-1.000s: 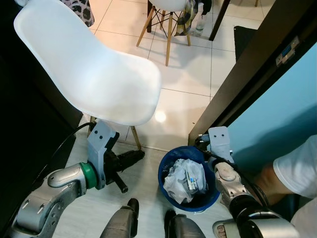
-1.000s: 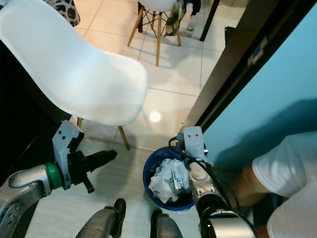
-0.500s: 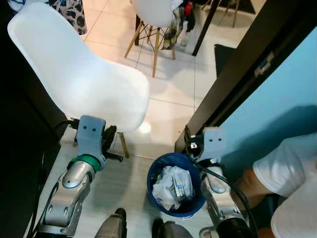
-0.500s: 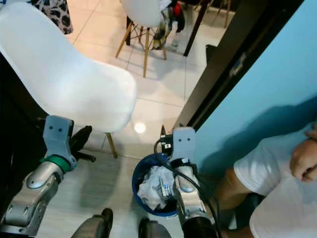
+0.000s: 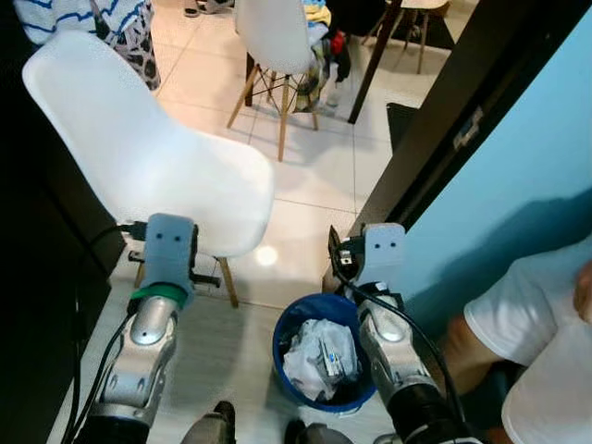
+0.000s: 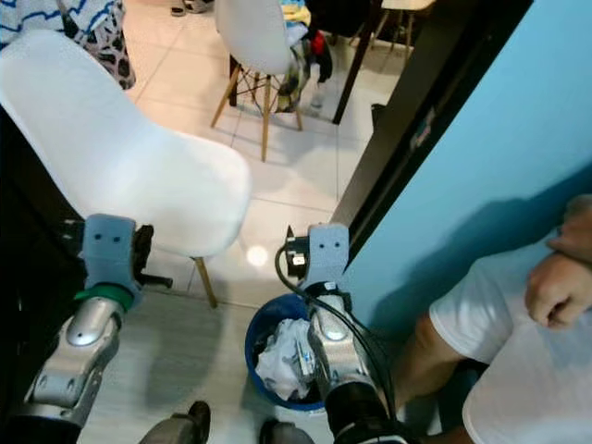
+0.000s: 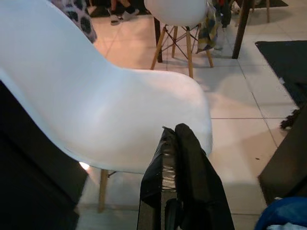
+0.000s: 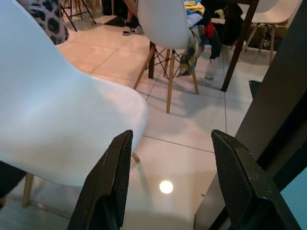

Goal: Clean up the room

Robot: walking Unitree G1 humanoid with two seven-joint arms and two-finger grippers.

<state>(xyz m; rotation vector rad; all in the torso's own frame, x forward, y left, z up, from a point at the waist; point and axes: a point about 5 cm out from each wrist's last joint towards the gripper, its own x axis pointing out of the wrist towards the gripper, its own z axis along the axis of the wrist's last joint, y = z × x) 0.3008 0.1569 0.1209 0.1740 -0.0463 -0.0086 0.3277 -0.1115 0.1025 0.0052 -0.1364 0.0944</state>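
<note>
home dining area, white chairs [image 5: 157,176], tiled floor [image 5: 314,176]

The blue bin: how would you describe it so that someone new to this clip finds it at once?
Find the big white chair in front of the robot, then look down to the floor beside the blue wall. The blue bin sits there, round and stuffed with crumpled white rubbish, the one blue tub on the floor.

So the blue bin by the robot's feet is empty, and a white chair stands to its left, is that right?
Not quite: the blue bin is not empty, it holds crumpled paper trash, as the left eye view shows. The white chair does stand to its left.
</note>
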